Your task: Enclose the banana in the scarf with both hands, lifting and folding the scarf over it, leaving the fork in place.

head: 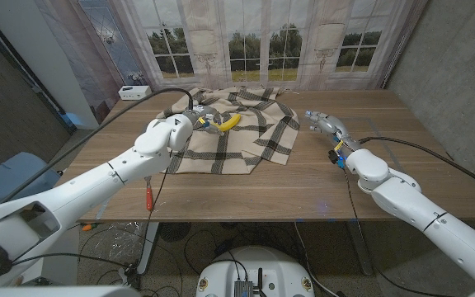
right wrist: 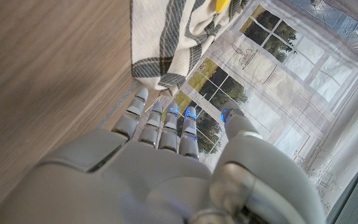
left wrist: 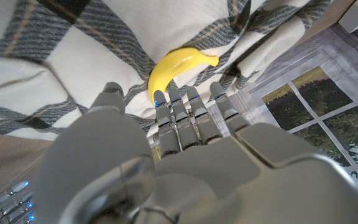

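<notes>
Looking down, we see the banana (head: 230,122) lying on the checked scarf (head: 246,140). Our left robot hand (head: 198,122) hovers beside it, fingers spread; our right robot hand (head: 326,125) waits open over the worktop (head: 303,186).

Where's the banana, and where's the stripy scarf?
banana (left wrist: 174,68): left wrist view, middle of its yellow curve.
scarf (head: 246,147): head view, flat checked part near the table's middle.

The light is soft and even, and the tabletop (head: 303,177) looks bright with only faint shadows. Up close, the robot hand (left wrist: 166,168) looks big and a little blurry. The head picture bends at its edges.
</notes>
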### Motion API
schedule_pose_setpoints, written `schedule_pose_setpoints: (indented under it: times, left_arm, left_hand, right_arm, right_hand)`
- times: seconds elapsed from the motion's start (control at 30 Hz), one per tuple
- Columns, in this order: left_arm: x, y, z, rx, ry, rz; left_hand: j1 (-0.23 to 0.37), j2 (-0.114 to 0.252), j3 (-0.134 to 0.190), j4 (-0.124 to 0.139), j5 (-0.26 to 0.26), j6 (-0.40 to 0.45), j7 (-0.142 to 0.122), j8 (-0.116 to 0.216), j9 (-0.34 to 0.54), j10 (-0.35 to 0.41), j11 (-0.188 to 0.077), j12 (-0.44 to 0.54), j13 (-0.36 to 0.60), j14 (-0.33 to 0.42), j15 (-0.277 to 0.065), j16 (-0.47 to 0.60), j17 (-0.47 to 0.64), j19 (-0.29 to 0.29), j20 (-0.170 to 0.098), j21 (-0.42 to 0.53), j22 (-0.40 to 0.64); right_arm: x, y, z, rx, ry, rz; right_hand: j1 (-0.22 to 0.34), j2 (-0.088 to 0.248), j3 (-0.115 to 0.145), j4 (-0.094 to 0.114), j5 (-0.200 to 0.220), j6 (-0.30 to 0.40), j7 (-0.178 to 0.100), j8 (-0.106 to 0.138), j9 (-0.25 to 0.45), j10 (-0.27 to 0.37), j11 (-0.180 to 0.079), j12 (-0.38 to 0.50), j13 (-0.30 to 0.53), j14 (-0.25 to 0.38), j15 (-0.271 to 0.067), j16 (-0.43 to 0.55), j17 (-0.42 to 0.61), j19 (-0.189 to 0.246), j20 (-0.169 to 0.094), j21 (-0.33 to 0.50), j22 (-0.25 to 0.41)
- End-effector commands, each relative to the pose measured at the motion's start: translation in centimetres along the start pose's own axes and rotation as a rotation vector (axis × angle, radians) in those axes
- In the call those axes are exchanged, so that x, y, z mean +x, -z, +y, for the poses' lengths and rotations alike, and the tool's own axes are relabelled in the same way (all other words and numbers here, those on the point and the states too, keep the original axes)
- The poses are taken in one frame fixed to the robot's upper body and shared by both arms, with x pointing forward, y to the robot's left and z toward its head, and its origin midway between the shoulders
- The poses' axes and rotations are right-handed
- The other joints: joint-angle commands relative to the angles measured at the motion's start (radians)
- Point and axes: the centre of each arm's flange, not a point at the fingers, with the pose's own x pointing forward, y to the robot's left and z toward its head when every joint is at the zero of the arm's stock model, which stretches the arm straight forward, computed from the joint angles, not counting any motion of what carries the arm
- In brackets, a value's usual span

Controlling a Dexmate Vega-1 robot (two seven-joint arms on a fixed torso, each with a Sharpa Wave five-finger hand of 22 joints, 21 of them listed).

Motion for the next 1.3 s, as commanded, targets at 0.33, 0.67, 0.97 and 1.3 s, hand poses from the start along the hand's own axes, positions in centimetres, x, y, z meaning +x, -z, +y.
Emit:
schedule_pose_setpoints:
  times: [0.33,0.67,0.97,1.3]
  left_arm:
    - [-4.6,-1.6,-1.1,-0.031,0.079,-0.039]
    - [-6.7,-2.6,-1.6,-0.008,0.098,-0.037]
    - [-8.3,-3.5,-2.3,0.04,0.104,-0.017]
    - [-9.5,-4.2,-3.1,0.087,0.124,0.022]
  left_hand:
    - [-0.027,-0.038,-0.024,-0.014,0.002,0.119,0.029,0.026,0.002,0.013,-0.001,-0.004,-0.01,-0.009,-0.019,-0.008,-0.006,0.008,0.006,-0.015,-0.001]
    - [-0.011,-0.067,-0.033,-0.037,0.011,0.174,0.036,0.034,0.006,0.004,-0.004,-0.013,-0.017,-0.03,-0.019,-0.021,-0.011,0.002,0.009,-0.027,-0.001]
    - [0.026,-0.081,-0.03,-0.065,0.02,0.183,0.027,0.029,0.008,0.002,-0.014,-0.017,-0.021,-0.038,-0.021,-0.025,-0.013,0.0,0.011,-0.034,-0.001]
    - [0.056,-0.082,-0.027,-0.084,0.028,0.173,0.015,0.017,0.011,-0.01,-0.019,-0.024,-0.023,-0.05,-0.024,-0.029,-0.013,-0.003,0.013,-0.041,0.0]
  right_arm:
    - [-0.7,-2.8,2.8,-0.264,-0.099,0.069]
    - [-1.2,-3.4,4.1,-0.344,-0.127,0.084]
    - [-1.7,-3.8,5.3,-0.417,-0.171,0.087]
    - [-2.1,-4.4,6.3,-0.498,-0.203,0.077]
  right_hand:
    - [0.018,0.008,0.013,0.006,0.0,0.012,-0.003,-0.002,0.003,0.007,-0.009,0.001,0.002,0.002,-0.006,0.002,0.007,0.01,-0.008,0.009,0.004]
    - [0.039,0.008,0.023,-0.001,0.002,0.019,-0.007,-0.003,0.004,0.004,-0.016,-0.003,0.002,-0.005,-0.01,-0.003,0.006,0.006,-0.013,0.006,0.004]
    - [0.055,0.0,0.027,-0.007,0.001,0.02,-0.007,-0.005,0.004,-0.001,-0.021,-0.007,0.002,-0.01,-0.015,-0.007,0.004,0.002,-0.012,0.003,0.004]
    - [0.078,-0.016,0.03,-0.02,-0.002,0.022,-0.009,-0.007,0.004,-0.005,-0.025,-0.011,0.002,-0.02,-0.02,-0.015,0.001,0.0,-0.007,0.001,0.003]
